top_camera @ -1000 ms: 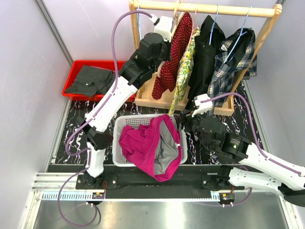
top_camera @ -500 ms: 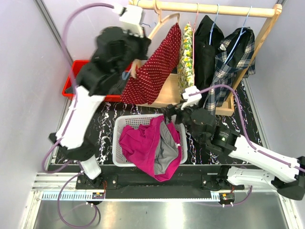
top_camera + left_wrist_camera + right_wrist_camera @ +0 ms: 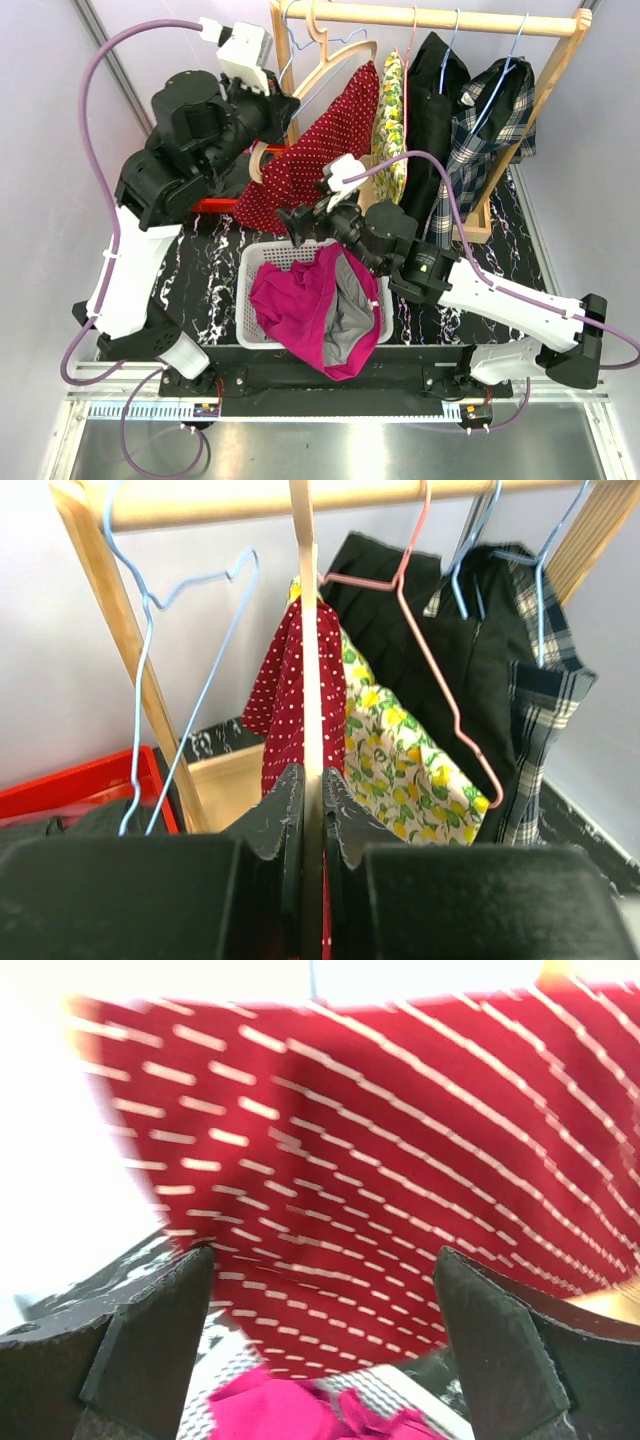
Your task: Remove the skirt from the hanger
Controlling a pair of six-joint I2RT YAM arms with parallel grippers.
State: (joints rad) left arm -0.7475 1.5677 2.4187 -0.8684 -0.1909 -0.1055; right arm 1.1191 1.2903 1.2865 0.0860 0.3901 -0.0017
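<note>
While my left end effector (image 3: 311, 776) clamps the pale wooden hanger (image 3: 311, 660), right end effector (image 3: 322, 1260) gapes before red white-dotted skirt (image 3: 400, 1140).

Black marbled table (image 3: 215, 290), white basket (image 3: 247, 300) near the front, red bin (image 3: 60, 788) far left, wooden rack base (image 3: 478, 228) behind

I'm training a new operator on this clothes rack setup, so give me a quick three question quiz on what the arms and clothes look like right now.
1. True or false: the left gripper is shut on the wooden hanger.
2. The right gripper is: A open, facing the red dotted skirt; B shut on the skirt; C gripping the rail.
3. What colour is the garment in the white basket?

Key: 1 true. 2 A. 3 pink.
</note>
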